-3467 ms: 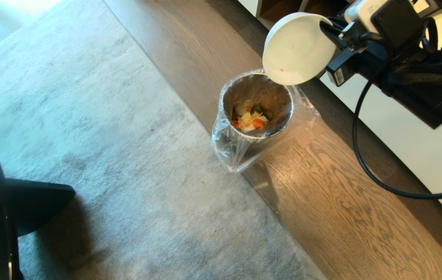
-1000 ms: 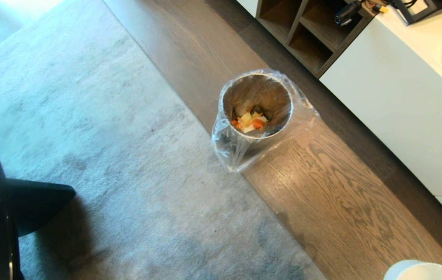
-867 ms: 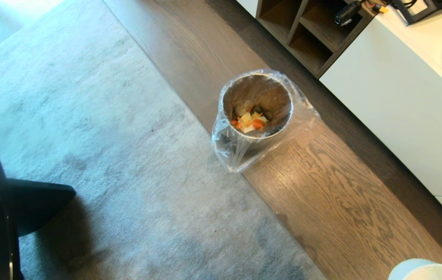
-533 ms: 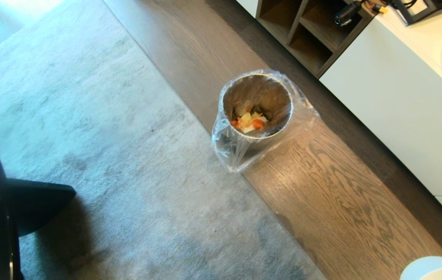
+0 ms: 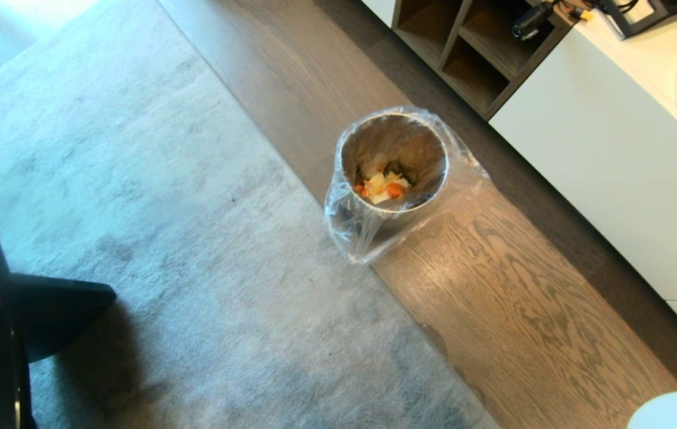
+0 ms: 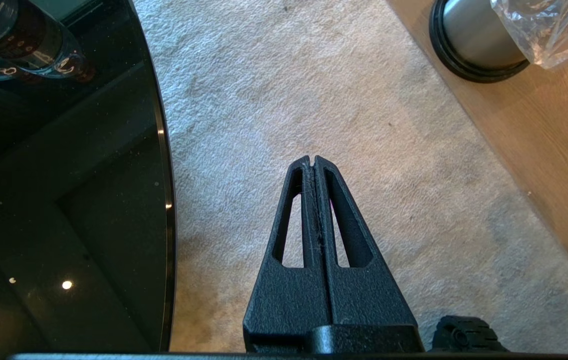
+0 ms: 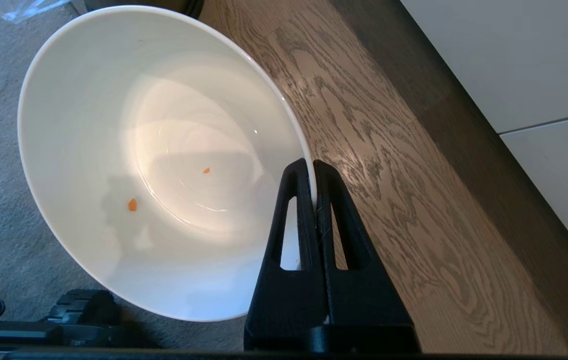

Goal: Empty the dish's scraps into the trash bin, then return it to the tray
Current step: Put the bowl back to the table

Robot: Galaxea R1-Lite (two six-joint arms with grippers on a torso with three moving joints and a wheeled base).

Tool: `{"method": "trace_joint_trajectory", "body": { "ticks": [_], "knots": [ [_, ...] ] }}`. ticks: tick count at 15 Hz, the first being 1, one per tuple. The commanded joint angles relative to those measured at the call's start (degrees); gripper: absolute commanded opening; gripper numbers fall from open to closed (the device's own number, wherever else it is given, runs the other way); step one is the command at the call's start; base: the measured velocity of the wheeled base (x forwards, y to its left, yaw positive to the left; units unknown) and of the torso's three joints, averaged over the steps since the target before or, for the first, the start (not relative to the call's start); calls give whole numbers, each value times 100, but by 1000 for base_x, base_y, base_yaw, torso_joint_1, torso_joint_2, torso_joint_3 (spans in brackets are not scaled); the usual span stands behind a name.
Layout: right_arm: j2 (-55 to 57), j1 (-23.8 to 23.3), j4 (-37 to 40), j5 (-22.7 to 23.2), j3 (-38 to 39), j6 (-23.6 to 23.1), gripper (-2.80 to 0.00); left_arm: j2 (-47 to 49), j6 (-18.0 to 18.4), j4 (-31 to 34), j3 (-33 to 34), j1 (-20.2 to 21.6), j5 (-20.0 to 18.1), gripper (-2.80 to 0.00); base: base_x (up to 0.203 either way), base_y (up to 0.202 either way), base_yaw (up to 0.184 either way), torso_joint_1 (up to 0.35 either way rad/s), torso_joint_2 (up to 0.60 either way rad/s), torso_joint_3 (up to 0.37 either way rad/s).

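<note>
Right hand (image 7: 313,167) pinched tight on the rim of the dish (image 7: 159,160) — rim grip keeps the bowl's inside clear, only two tiny orange specks left in it. Dish low at 5 o'clock in the head view, just a sliver showing (image 5: 674,411), well apart from the trash bin (image 5: 395,164). Scraps (image 5: 383,186) at the bottom of the bin at centre, bag folded over its rim — dump looks done. Tray partly in view; return to it still pending. Left hand (image 6: 313,162) closed on nothing, parked over the carpet (image 6: 313,90), bin base at 1 o'clock.
</note>
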Motion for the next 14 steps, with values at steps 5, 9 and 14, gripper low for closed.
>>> {"method": "trace_joint_trajectory", "body": {
  "ticks": [5, 9, 14],
  "knots": [
    [-13, 4, 2, -2, 5, 58, -280, -2, -7, -8, 0, 0, 5, -280, 0, 0, 0, 0, 0, 0],
    [-13, 4, -11, -2, 5, 242, -280, -2, -7, -3, 0, 0, 5, -280, 0, 0, 0, 0, 0, 0],
    [-13, 4, -12, -2, 5, 278, -280, -2, -7, -8, 0, 0, 5, -280, 0, 0, 0, 0, 0, 0]
  ]
}}
